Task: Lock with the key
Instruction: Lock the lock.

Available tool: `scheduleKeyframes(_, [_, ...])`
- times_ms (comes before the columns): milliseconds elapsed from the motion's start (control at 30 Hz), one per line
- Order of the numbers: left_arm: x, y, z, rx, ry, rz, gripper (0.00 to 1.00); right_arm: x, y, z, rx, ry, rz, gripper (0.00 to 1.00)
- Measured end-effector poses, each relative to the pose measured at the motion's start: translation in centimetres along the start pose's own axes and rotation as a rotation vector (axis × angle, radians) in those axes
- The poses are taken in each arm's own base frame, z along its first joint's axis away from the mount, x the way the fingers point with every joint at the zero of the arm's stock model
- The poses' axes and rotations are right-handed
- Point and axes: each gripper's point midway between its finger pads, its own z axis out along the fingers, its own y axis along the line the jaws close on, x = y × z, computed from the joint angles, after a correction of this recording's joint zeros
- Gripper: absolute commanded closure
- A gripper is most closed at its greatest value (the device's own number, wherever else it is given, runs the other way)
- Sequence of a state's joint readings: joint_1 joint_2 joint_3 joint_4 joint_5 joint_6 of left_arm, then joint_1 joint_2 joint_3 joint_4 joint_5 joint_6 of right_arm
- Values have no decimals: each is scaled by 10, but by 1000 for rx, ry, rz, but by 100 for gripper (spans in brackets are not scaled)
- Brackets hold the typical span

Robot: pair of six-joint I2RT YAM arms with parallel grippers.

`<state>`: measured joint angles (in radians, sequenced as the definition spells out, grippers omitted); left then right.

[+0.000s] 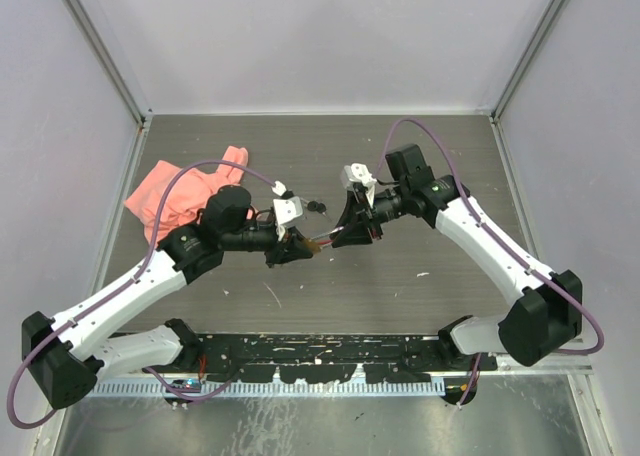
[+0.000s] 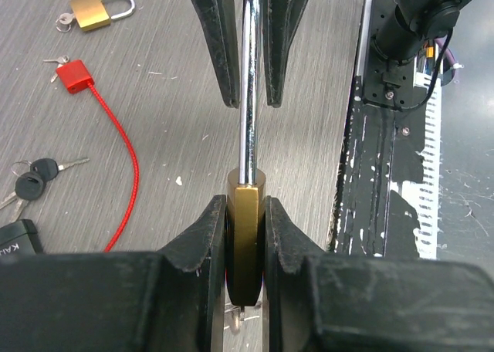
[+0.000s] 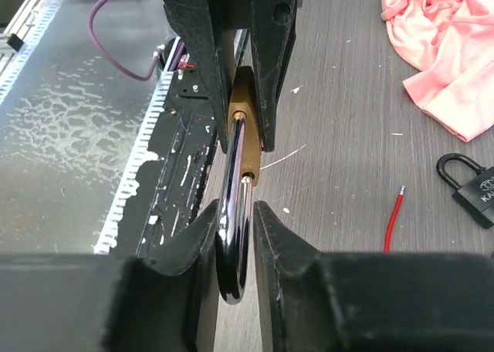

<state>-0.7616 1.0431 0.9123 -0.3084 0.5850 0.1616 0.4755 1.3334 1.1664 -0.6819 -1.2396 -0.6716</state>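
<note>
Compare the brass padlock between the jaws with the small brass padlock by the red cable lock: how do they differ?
The held padlock is off the table, jaws of the left gripper shut on its body, those of the right gripper bracketing its shackle; the small padlock lies untouched. The held padlock shows edge-on, the small padlock flat. The small padlock's shackle looks closed; the held padlock's seems open. Both are brass with silver shackles.

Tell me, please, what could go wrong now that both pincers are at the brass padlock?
1. The shackle is thin polished metal; the right pincer may slip along it.
2. The shackle's free end seems outside the body of the brass padlock; a skewed push could miss its hole.
3. The left pincer holds only the body's flat sides, so the padlock might twist.
</note>
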Motion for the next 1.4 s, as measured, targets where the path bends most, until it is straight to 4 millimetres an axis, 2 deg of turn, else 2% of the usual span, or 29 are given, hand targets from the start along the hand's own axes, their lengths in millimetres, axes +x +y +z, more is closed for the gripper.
scheduleKeyframes(200, [1, 0, 0, -1, 4, -10, 100, -6, -1, -2, 6, 1, -16, 80])
scheduleKeyframes(300, [1, 0, 0, -1, 4, -15, 100, -11, -1, -3, 8, -1, -29, 98])
scheduleKeyframes(367, [1, -1, 0, -1, 3, -18, 100, -12, -1, -3, 9, 0, -36, 99])
scheduleKeyframes(400, [1, 0, 0, -2, 4, -19, 100, -11, -1, -3, 9, 0, -35, 98])
scheduleKeyframes(533, [1, -1, 0, -1, 3, -22, 100, -11, -1, -3, 7, 1, -44, 77])
scheduleKeyframes(700, [0, -2, -1, 5, -1, -25, 100, -9, 1, -3, 4, 7, -49, 75])
scheduleKeyframes(767, [-1, -3, -1, 9, -3, -26, 100, -8, 1, -3, 3, 7, -51, 80])
scheduleKeyframes(867, [-1, -4, -1, 9, -2, -38, 100, -8, 1, -3, 1, 7, -53, 98])
scheduleKeyframes(967, [-1, -4, -1, 11, -4, -46, 99, -8, 1, -3, 1, 7, -54, 99])
scheduleKeyframes(1000, [-1, -4, -1, 10, -5, -45, 97, -8, 1, -3, 0, 6, -54, 99])
scheduleKeyframes(1033, [-1, -4, -1, 11, -6, -47, 88, -8, 1, -3, -1, 6, -53, 99])
scheduleKeyframes(1167, [-4, -4, -1, 6, -23, -56, 45, -10, 3, -4, -2, 5, -41, 99])
scheduleKeyframes(1300, [-22, -2, -8, -24, -155, -42, 2, -18, 1, -7, 19, 28, -16, 99])
scheduleKeyframes(1400, [-26, 3, -19, -70, -245, -61, 2, -24, -2, -12, 52, 61, -34, 99])
